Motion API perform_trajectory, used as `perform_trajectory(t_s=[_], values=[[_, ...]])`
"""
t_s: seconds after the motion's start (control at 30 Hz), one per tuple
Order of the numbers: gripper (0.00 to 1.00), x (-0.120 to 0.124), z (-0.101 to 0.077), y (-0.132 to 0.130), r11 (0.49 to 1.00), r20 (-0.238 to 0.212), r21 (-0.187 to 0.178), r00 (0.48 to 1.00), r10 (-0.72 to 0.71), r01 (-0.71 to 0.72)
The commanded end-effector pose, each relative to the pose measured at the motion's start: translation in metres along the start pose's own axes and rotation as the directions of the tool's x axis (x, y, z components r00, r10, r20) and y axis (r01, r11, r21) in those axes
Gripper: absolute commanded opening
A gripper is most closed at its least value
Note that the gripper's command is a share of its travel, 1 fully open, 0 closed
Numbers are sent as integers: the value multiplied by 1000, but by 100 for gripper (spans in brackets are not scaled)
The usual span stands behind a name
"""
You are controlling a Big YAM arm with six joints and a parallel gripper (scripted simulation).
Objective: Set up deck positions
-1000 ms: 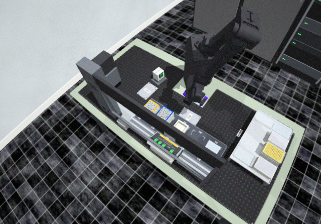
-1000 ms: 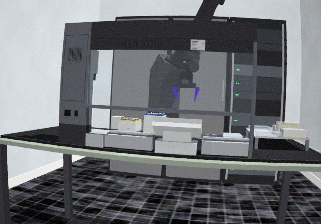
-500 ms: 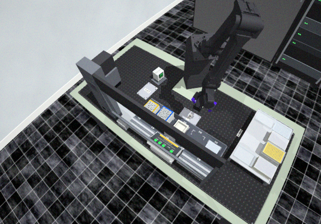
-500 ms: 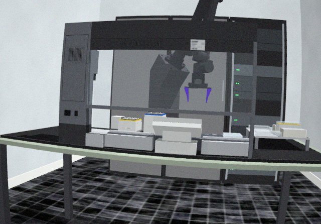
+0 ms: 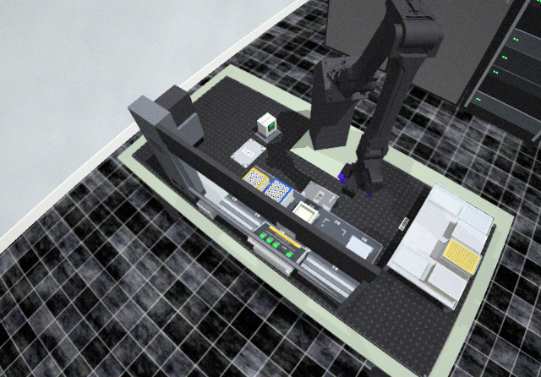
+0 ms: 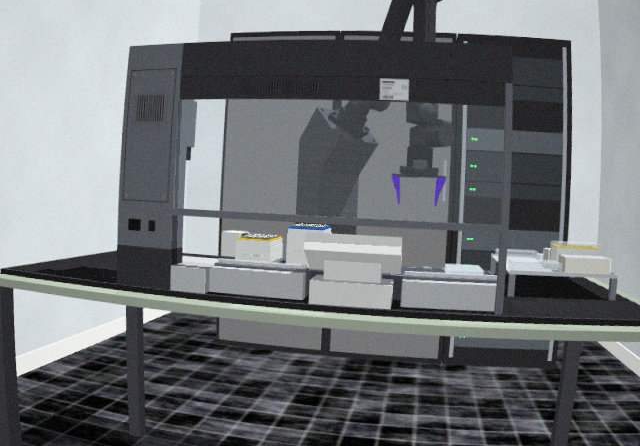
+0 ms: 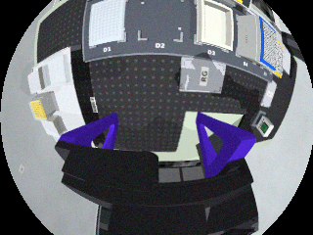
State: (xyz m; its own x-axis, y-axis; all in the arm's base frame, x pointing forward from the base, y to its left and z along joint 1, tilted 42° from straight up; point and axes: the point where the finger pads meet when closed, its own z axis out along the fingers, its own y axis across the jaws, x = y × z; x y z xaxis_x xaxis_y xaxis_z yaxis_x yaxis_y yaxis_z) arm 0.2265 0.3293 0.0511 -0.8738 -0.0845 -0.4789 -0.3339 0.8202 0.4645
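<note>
My gripper (image 5: 356,186) is open and empty. It hangs above the black deck behind positions D1 and D2, between the regrip nest (image 5: 322,199) and the shelf (image 5: 441,243). It also shows in the exterior view (image 6: 417,188) and in the wrist view (image 7: 156,124). The deck row holds a pale plate at D1 (image 5: 359,247) (image 7: 108,19), bare brackets at D2 (image 5: 334,226) (image 7: 159,16), an open white reservoir at D3 (image 5: 305,212) (image 7: 215,23), a blue-rimmed tip rack (image 5: 278,190) (image 7: 274,46) and a yellow-rimmed tip rack (image 5: 254,177). The lid park pad (image 5: 248,151) looks bare. I cannot tell whether the D1 plate wears a lid.
The shelf at the right carries several white boxes and a yellow-topped rack (image 5: 461,255). The READY button box (image 5: 267,123) stands behind the lid park. A dark gantry beam (image 5: 262,198) runs along the front of the deck row. The arm's base column (image 5: 330,115) stands at the back.
</note>
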Motion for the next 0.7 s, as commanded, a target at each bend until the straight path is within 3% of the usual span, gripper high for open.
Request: perform_trajectory(t_s=[0.0, 0.2, 0.67], values=[[100, -4, -3, 21, 999, 4, -13, 1000, 31, -31], [100, -2, 1, 38, 1000, -7, -2, 999, 31, -31], [100, -6, 0, 107, 1000, -3, -8, 1000, 30, -30]])
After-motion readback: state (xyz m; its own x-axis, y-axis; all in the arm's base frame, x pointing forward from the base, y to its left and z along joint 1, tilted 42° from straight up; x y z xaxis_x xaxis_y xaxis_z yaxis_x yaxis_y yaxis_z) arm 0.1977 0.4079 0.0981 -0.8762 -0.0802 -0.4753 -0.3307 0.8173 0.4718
